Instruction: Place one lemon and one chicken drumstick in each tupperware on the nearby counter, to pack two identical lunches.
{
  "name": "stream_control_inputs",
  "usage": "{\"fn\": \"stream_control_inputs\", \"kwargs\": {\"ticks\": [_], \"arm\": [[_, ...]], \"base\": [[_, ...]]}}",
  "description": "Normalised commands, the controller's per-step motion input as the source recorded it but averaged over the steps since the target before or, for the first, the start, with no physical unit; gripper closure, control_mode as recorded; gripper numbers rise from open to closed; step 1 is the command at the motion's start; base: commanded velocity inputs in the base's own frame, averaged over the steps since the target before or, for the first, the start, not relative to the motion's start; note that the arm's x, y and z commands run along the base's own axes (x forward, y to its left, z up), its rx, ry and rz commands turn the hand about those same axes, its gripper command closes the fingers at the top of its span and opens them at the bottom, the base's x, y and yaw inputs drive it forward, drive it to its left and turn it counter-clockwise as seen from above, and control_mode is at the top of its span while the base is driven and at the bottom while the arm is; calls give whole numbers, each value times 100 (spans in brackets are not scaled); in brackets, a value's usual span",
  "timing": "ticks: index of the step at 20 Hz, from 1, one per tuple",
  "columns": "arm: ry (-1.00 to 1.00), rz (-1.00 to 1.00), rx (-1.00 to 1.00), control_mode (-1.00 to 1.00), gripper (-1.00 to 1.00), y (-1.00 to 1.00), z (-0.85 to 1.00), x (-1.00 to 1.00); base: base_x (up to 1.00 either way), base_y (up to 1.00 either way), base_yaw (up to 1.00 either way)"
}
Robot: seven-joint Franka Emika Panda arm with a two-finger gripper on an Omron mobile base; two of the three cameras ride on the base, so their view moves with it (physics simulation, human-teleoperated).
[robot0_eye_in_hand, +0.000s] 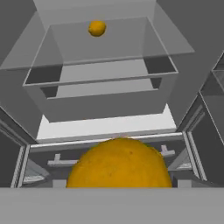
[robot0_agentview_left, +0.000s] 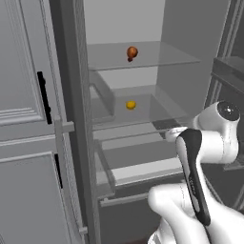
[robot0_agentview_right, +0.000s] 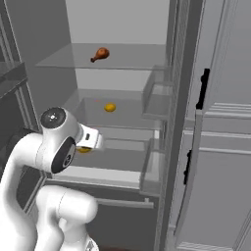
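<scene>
A lemon (robot0_eye_in_hand: 119,166) looms large at the bottom of the hand view, right at my gripper, and its yellow edge (robot0_agentview_right: 84,150) peeks out under the hand (robot0_agentview_right: 91,138) in the right base view. The gripper seems shut on this lemon; its fingertips show on either side of it. The hand hovers in front of the open fridge's lower shelves. A second lemon (robot0_agentview_left: 130,105) (robot0_agentview_right: 110,107) (robot0_eye_in_hand: 97,28) lies on the middle shelf, farther in. A brown chicken drumstick (robot0_agentview_left: 132,53) (robot0_agentview_right: 100,54) rests on the upper glass shelf. The tupperware and the counter are out of view.
The fridge interior has glass shelves (robot0_agentview_left: 143,59) and a drawer front (robot0_eye_in_hand: 105,105) below the middle shelf. Grey cabinet panels with black handles (robot0_agentview_left: 44,95) (robot0_agentview_right: 203,88) flank the opening. Door racks (robot0_agentview_right: 157,95) line the right side.
</scene>
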Motion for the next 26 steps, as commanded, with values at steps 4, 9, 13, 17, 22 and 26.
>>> {"fn": "stream_control_inputs", "kwargs": {"ticks": [4,9,13,17,22,26], "arm": [[0,0,0,100,100,0,0,0],[0,0,0,100,100,0,0,0],[0,0,0,100,100,0,0,0],[0,0,0,100,100,0,0,0],[0,0,0,100,100,0,0,0],[0,0,0,100,100,0,0,0]], "base": [[-100,3,-2],[-78,-41,-40],[-12,-41,-56],[0,-46,-53],[0,-52,-51],[0,-48,-53]]}}
